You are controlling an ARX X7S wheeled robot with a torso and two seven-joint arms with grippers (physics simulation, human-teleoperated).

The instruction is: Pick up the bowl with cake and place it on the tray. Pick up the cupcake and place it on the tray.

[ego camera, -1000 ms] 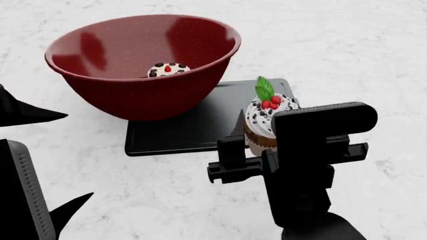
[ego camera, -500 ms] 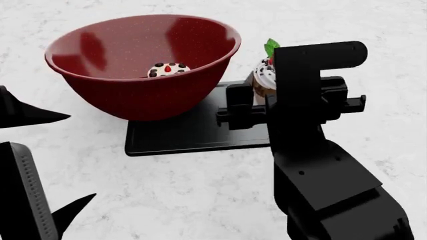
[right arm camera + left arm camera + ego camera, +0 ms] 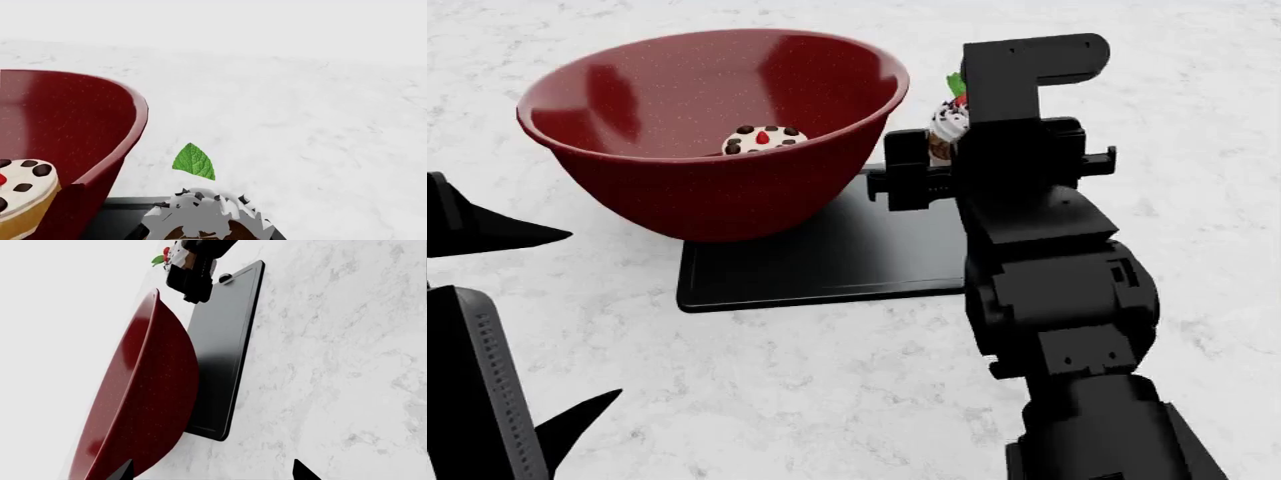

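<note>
R pincer gripping cupcake, over tray

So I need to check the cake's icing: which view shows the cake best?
The head view: the cake lies partly hidden by the front wall at the bottom of the bowl, icing and dots visible. The right wrist view shows only part of it, cut by the frame edge. The left wrist view shows only the bowl's outside, no cake.
</note>
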